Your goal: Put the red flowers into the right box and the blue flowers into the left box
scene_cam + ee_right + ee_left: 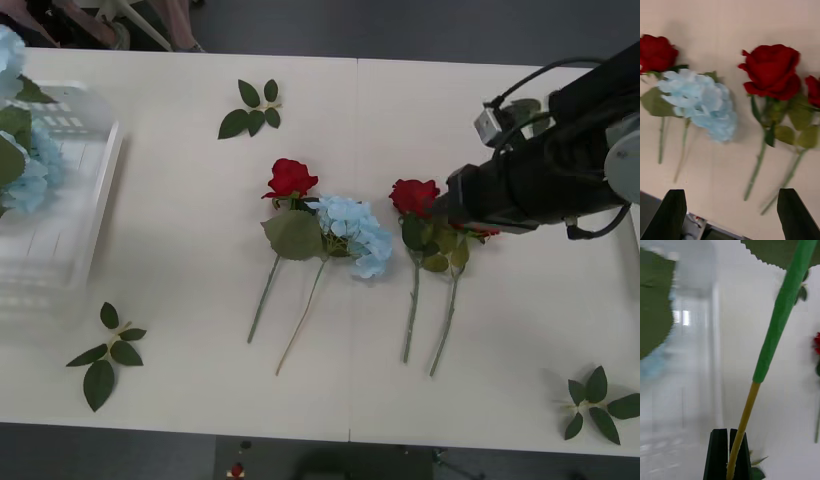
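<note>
- Under everything we see a wide, smooth, pale tabletop (pixel 180 200), made of two panels with a thin seam running between them.
- At the far left stands the left box (pixel 75 215), a white plastic basket with slotted walls and a rounded rim; pale blue flower heads (pixel 30 170) with big green leaves already sit inside it.
- Our right arm reaches in from the right as a bulky black mass. Its right tool (pixel 730 213) hangs above the flowers, its two black fingers spread wide apart and holding nothing.
- Three red flowers lie on the tabletop: one rose (pixel 291 178) near the middle, a second rose (pixel 414 196) just in front of the arm, and a third rose (pixel 813 90) touching the second, partly hidden under the arm. Each has a layered deep red bloom on a long green stem.
- A blue flower (pixel 355 232), a puffy cluster of small petals with a broad leaf, lies pressed against the middle rose.
- The left tool (pixel 728 453) is clamped on a thin stem (pixel 780 318), tan where it is held and green-wrapped farther along, beside the basket wall.
- Loose leaf sprigs (pixel 252 108) lie scattered near the edges.
</note>
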`<state>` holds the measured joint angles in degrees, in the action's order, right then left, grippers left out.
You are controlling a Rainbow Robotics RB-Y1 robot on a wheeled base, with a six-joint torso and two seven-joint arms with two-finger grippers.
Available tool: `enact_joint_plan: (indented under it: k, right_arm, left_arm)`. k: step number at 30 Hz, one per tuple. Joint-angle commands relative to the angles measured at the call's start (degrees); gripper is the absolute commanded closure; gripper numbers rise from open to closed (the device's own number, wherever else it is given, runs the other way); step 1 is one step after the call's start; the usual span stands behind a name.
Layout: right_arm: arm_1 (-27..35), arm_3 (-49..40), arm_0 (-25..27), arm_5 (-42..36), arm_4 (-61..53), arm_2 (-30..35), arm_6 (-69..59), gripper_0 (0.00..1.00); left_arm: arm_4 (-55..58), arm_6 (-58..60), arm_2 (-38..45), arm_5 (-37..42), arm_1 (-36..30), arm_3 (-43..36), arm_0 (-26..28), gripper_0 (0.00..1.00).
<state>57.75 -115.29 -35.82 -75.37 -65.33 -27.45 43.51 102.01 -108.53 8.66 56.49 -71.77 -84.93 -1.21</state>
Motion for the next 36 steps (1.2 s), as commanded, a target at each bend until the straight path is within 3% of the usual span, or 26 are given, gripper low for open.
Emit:
enact_joint_plan:
  k: [1, 5, 10, 12, 13, 18, 20, 21, 22, 32, 36]
  right_arm:
    - [4.04, -3.28, -1.0, 2.68, 11.1, -9.29, -9.41, 0.29]
    - [5.88, -0.99, -1.09, 9.54, 20.42, -17.9, -17.4, 0.29]
    - [4.92, 4.37, -1.0, 13.14, 23.5, -20.63, -18.46, 0.29]
    - [4.13, 5.78, -1.09, 13.32, 23.76, -20.54, -18.55, 0.29]
    - [3.6, 7.09, -1.09, 14.02, 24.37, -20.63, -18.55, 0.29]
    - [1.49, 11.58, -1.0, 16.66, 24.46, -20.89, -18.02, 0.29]
    - [0.79, 12.81, -1.0, 17.19, 24.73, -21.24, -17.84, 0.28]
    - [0.52, 13.51, -1.09, 17.71, 24.9, -21.51, -17.76, 0.29]
    - [0.26, 14.13, -1.09, 18.24, 25.08, -21.77, -17.67, 0.29]
    - [-2.9, 21.77, -1.71, 23.69, 29.82, -26.96, -17.58, 0.29]
    - [-5.19, 25.2, -1.71, 25.01, 30.88, -27.48, -17.4, 0.29]
  left_arm:
    - [-6.91, -5.02, -1.98, -0.85, -0.74, 5.92, -2.04, 1.0]
    - [-14.65, -7.31, -2.77, -4.19, -0.74, 9.61, -2.48, 1.0]
    - [-19.22, -7.66, -4.88, -4.98, -0.74, 11.37, -3.53, 0.99]
    - [-19.39, -7.83, -5.94, -5.51, -0.65, 11.11, -3.8, 0.93]
    - [-19.39, -7.92, -6.82, -6.57, -0.65, 10.75, -3.8, 0.82]
    - [-18.78, -8.36, -7.78, -8.24, -0.39, 10.23, -3.8, 0.53]
    - [-17.81, -8.54, -7.78, -8.24, -0.21, 10.31, -3.8, 0.3]
    - [-16.76, -8.8, -7.78, -8.24, -0.12, 10.4, -3.71, 0.12]
    - [-15.7, -8.98, -7.78, -8.24, -0.12, 10.4, -3.71, 0.03]
    - [-7.44, -10.3, -5.5, -7.97, -0.21, 10.75, -3.71, 0.0]
    - [6.71, -11.09, 2.06, 2.49, -1.27, 10.49, -3.71, 0.0]
